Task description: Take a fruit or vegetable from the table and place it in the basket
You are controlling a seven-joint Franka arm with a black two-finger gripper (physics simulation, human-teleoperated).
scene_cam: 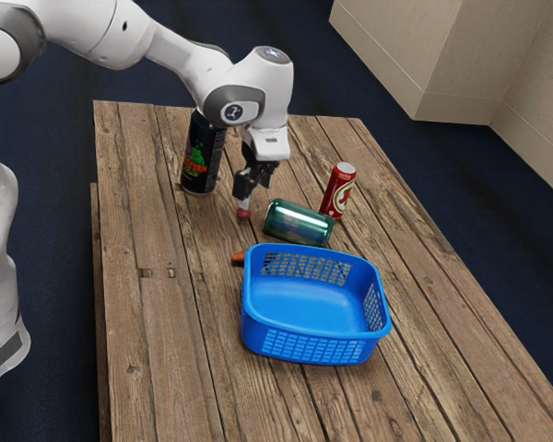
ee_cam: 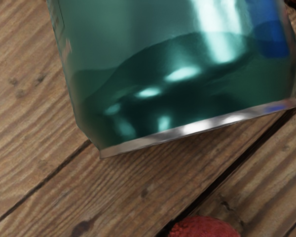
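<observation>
"Found the tool?"

"Yes, beside the green can, pointing down at the red fruit. Can't tell whether parted, together or clamped."

"Made how?"

"Rounded, rough and pebbly for the fruit; smooth, glossy and silver-rimmed for the can."

"Lying which way?"

"Just off the can's end, toward the exterior view's left, over the grained, knotty planks of the worktop. Can't read a long axis or heading for the fruit."

"Hemmed in by what?"

"By the can, tipped on its side; then, nearer the camera than the can, by the latticed walls of the blue basket, partly hiding an orange piece. Also near the can, upright: a red can and, farther off, a tall black can."
</observation>
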